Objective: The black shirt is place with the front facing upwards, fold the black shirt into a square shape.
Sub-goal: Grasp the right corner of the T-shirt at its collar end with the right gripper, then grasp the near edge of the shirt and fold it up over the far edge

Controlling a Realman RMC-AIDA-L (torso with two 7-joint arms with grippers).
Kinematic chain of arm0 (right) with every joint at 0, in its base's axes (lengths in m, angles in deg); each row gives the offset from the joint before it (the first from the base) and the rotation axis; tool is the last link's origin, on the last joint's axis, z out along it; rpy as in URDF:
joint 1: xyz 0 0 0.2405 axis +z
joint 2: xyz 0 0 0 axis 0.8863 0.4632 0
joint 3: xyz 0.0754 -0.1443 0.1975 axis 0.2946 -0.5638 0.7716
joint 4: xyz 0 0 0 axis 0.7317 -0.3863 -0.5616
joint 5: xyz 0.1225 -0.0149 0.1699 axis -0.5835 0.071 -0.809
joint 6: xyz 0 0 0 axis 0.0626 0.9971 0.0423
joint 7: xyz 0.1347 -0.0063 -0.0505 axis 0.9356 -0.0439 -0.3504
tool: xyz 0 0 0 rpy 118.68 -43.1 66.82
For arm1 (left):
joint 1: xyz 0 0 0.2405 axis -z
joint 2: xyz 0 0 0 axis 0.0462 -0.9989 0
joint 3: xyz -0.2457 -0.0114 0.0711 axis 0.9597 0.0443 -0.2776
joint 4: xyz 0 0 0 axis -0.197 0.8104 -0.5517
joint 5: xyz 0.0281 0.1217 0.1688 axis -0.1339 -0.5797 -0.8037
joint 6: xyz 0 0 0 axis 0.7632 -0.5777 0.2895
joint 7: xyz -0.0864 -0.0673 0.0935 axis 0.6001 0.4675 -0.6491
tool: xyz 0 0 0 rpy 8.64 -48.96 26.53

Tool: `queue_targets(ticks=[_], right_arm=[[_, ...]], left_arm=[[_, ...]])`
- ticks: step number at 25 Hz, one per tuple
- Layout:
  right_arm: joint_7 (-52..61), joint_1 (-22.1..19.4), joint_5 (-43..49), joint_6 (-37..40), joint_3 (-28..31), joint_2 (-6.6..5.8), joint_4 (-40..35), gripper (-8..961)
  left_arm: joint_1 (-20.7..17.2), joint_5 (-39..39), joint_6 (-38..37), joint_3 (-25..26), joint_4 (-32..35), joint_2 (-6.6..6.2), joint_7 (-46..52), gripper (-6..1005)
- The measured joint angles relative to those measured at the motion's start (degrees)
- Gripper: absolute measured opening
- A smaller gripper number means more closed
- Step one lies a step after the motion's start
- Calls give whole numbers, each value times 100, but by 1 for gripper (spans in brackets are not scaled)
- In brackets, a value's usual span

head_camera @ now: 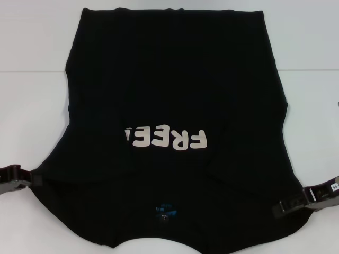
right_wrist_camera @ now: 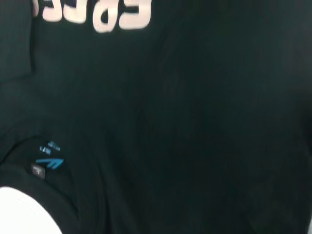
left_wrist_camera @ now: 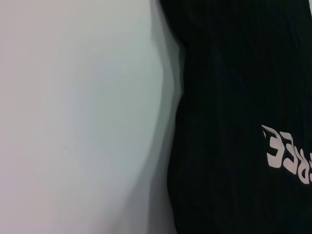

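The black shirt (head_camera: 175, 79) lies spread on the white table (head_camera: 32, 63), front up, with its neck toward me. Its off-white lettering (head_camera: 167, 139) reads upside down and is partly covered by a fold on its left end. The blue neck label (head_camera: 165, 210) shows near the front edge. My left gripper (head_camera: 37, 180) is at the shirt's left shoulder edge. My right gripper (head_camera: 280, 208) is at the right shoulder edge. The left wrist view shows the shirt's side edge (left_wrist_camera: 234, 73) and its lettering (left_wrist_camera: 287, 153). The right wrist view shows the shirt (right_wrist_camera: 204, 122) and its label (right_wrist_camera: 48, 163).
Bare white table surface (left_wrist_camera: 73, 122) lies to the left, right and beyond the shirt. The shirt's near edge runs past the bottom of the head view. A patch of table (right_wrist_camera: 19, 209) shows at the neck opening in the right wrist view.
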Motion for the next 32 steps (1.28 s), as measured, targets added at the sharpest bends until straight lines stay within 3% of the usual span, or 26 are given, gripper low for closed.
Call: queue_targets(ticks=[7, 18, 20, 27, 32], right_arm=[[-62, 9, -46, -49, -18, -7, 44, 784], [-71, 35, -19, -54, -35, 0, 61, 344], [-71, 40, -17, -52, -49, -10, 61, 103], [-103, 42, -11, -4, -83, -69, 57, 35], [-254, 43, -48, 176, -28, -190, 29, 35]], left_arm=[[-1, 6, 0, 0, 0, 12, -9, 23], [-12, 88, -10, 0, 0, 14, -22, 23], [-13, 88, -31, 0, 0, 14, -25, 23], [3, 88, -109, 0, -69, 12, -26, 23], [3, 110, -242, 3, -140, -12, -12, 23]])
